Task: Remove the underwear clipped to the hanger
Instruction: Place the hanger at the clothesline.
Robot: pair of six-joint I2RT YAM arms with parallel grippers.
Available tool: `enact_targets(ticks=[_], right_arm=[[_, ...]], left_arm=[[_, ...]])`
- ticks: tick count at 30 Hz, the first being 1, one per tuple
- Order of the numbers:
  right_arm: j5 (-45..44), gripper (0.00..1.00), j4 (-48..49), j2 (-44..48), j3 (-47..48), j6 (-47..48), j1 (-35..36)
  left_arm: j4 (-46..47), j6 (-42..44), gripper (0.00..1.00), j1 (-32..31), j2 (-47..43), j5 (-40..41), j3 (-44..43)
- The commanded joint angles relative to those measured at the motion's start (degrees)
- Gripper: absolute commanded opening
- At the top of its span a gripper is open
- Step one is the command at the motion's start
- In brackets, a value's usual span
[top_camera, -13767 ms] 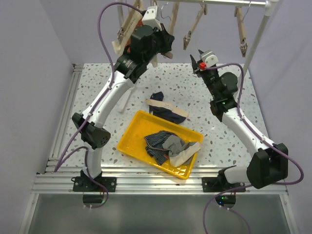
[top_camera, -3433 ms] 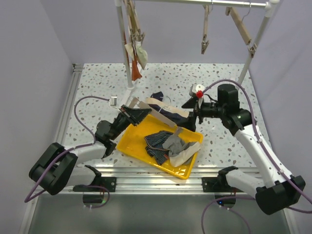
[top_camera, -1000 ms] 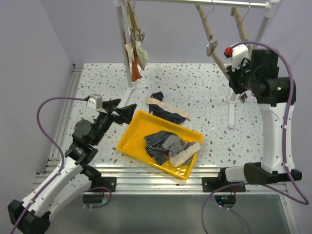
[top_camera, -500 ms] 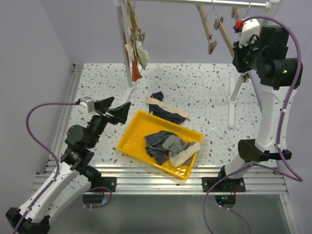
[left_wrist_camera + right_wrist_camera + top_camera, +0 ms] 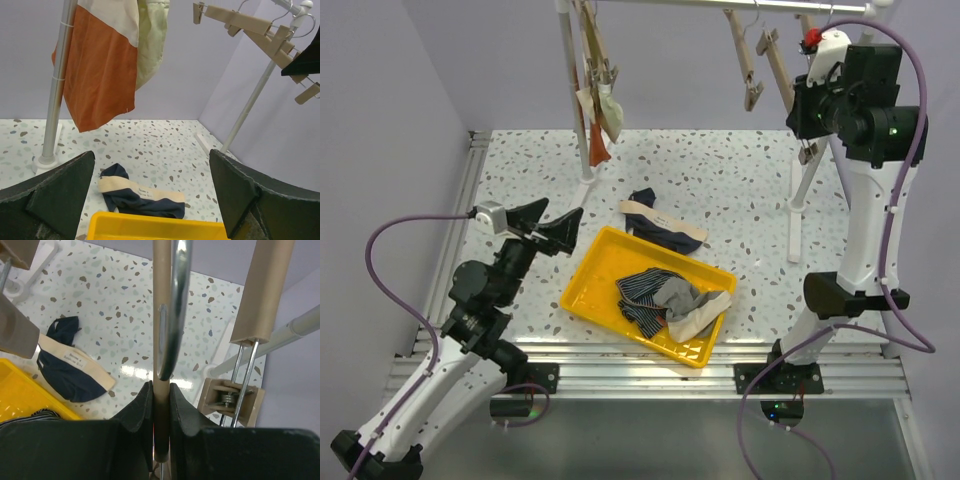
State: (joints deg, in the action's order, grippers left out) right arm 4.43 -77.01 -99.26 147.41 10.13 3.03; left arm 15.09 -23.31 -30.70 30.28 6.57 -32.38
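Orange-red briefs (image 5: 597, 150) and pale cream-green briefs (image 5: 611, 113) clipped on hanger (image 5: 592, 45), upper left, by rack post. Navy briefs (image 5: 658, 226) flat on bench (image 5: 720, 190), centre, just beyond yellow tray (image 5: 582, 285). Striped navy briefs (image 5: 642, 290) and grey-white briefs (image 5: 692, 305) piled inside tray. Left tool (image 5: 552, 226) released, fingers spread wide, hovering left of tray. Right tool (image 5: 160, 407), upper right, clenched on wooden hanger bar (image 5: 161, 335).

Soft cloth underwear (image 5: 102, 65); glossy plastic tray (image 5: 588, 290).
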Motion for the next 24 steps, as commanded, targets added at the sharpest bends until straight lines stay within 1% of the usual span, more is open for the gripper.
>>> enact_targets(ticks=[1, 11, 17, 24], right_arm=[[-0.7, 0.0, 4.3, -0.5, 2.7, -4.5, 0.0], [-0.9, 0.0, 12.2, -1.5, 2.2, -8.4, 0.0], [-1.1, 0.0, 14.6, -4.7, 4.5, -9.6, 0.0], [-2.6, 0.0, 21.5, -6.9, 6.6, -9.3, 1.2]], left_arm=[[0.0, 0.6, 1.0, 0.5, -0.8, 1.4, -1.0], [-0.4, 0.1, 1.0, 0.5, -2.4, 2.8, -0.2], [-0.2, -0.1, 1.0, 0.5, -2.4, 3.2, -0.1], [-0.1, -0.3, 1.0, 0.4, -2.3, 3.5, 0.1]])
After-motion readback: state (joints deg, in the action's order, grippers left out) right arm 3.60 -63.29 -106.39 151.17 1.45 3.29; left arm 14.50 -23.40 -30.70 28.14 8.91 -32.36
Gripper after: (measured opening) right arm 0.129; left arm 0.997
